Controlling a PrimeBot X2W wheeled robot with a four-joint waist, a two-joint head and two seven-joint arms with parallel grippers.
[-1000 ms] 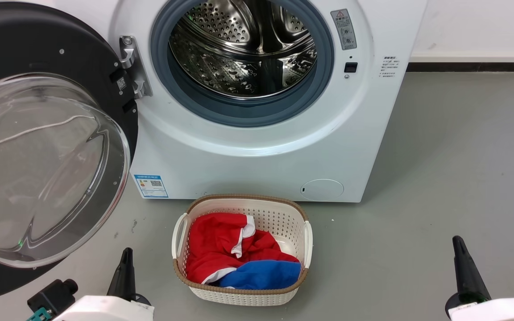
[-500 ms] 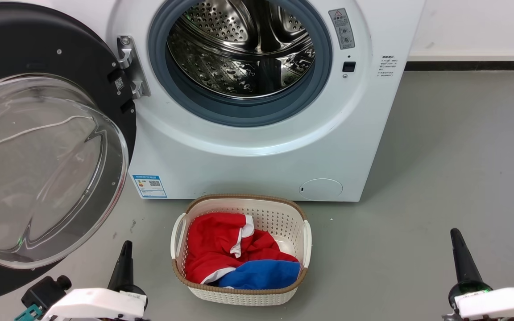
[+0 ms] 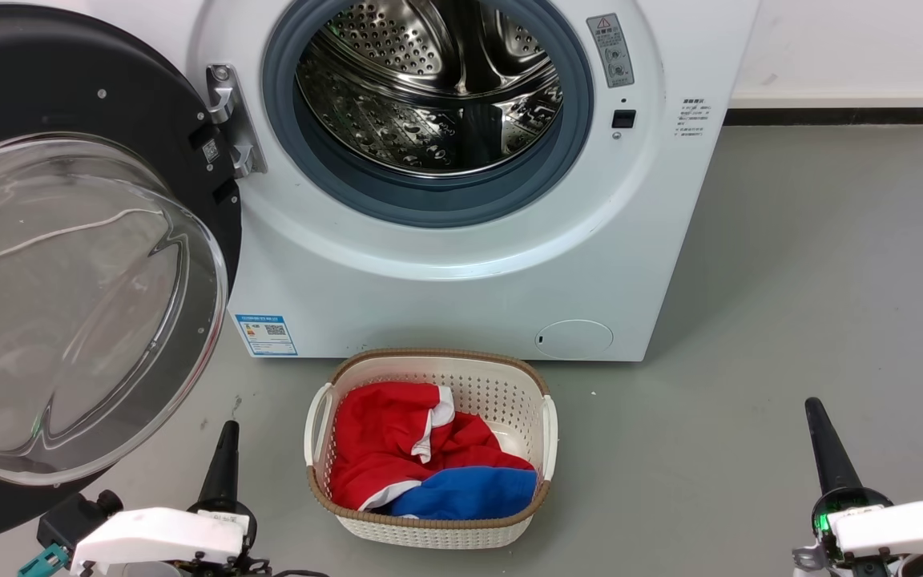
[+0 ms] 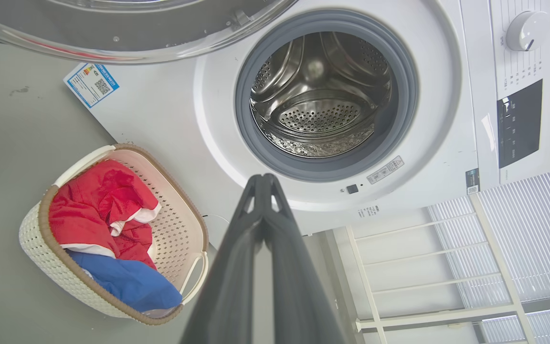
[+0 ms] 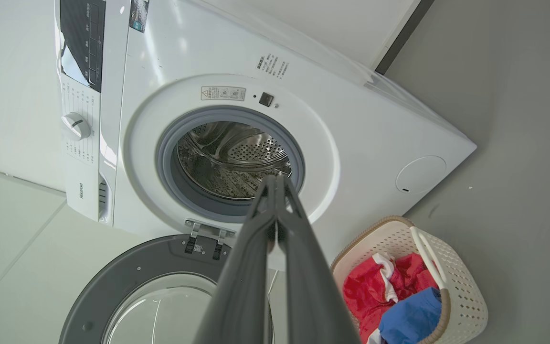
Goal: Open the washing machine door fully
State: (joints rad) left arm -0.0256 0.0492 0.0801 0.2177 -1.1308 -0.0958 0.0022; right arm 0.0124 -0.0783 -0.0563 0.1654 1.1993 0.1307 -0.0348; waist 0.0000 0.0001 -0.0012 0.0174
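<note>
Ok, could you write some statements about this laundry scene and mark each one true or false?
The washing machine door stands open. True.
The left pincer is shut and holds nothing. True.
The basket sits inside the drum. False: it stands on the floor before the washing machine.
The drum is full of clothes. False: it looks empty; the clothes lie in the basket.
The right pincer grips the door. False: it is shut, apart from the door.
</note>
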